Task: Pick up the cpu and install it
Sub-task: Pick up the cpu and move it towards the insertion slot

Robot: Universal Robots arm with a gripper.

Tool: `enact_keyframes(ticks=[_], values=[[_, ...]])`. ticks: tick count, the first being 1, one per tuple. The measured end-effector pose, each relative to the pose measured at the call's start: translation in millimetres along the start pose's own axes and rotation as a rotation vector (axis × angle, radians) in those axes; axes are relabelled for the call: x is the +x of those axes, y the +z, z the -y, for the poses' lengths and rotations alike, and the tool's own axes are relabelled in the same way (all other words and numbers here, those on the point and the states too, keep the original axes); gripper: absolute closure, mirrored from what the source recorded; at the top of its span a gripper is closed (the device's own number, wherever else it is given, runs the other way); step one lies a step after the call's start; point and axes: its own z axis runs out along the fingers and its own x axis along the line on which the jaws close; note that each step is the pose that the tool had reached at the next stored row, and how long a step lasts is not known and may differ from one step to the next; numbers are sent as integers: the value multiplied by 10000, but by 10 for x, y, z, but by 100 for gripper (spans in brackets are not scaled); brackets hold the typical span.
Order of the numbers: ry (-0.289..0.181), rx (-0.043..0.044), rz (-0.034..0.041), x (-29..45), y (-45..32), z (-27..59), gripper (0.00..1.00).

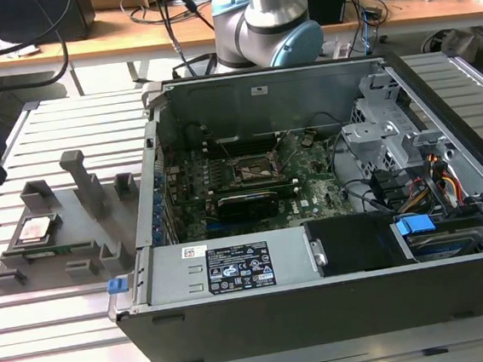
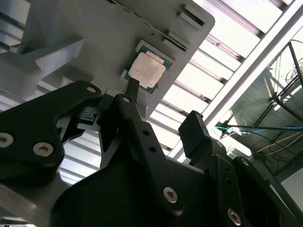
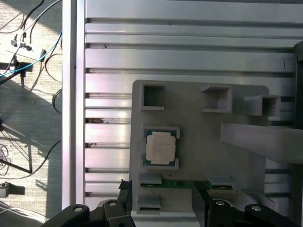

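Currently the gripper (image 3: 162, 193) is empty, fingers (image 3: 200, 201) spread apart with nothing between them. It hangs over the grey fixture plate (image 3: 236, 165), nearest the cpu (image 3: 161, 147), not touching it as far as both wrist views show. The cpu lies flat, metal top up, in its own square recess in the plate, with blue-green corner pieces showing around it. In the second wrist view the gripper (image 2: 163, 106) has one fingertip lined up with the edge of the cpu (image 2: 147, 70) and the other finger off to the side over the table slats; I can't tell the height above the chip. A green board strip (image 3: 180, 183) sits in a slot just beside the cpu recess, on the gripper side. The plate also has several empty pockets and raised blocks, and rests on the slatted aluminium table (image 3: 180, 56). In the exterior view the fixture plate (image 1: 89, 238) is on the exterior view's left, with the cpu (image 1: 39, 228) still parked on it, well apart from the open computer case (image 1: 322, 310) that takes up the middle and right. Inside the case the metal-framed socket (image 1: 253, 169) on the motherboard has no chip in it, and a long black card (image 1: 248, 204) lies just in front of it. The arm (image 1: 269, 24) has its base joint behind the case at the back of the table. Install not done: chip in the fixture, socket bare.
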Motion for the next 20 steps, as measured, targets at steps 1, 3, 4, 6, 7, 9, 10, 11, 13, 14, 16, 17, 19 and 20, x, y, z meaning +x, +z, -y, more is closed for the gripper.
enact_keyframes(ticks=[1,3,4,6,7,9,10,11,13,14,16,17,19,20], values=[[0,0,0,0,9,0,38],[0,0,0,0,23,0,38],[0,0,0,1,32,-1,38],[0,0,0,1,67,-1,38],[0,1,-1,2,99,-2,38],[0,0,0,2,137,-2,38],[0,0,0,2,158,-3,38],[0,0,0,3,178,-3,38],[1,0,0,3,219,-4,38],[0,0,1,4,238,-5,38],[0,0,0,4,279,-5,38],[0,0,1,5,305,-6,38],[0,0,0,5,343,-6,38],[0,0,0,6,357,-7,38]])
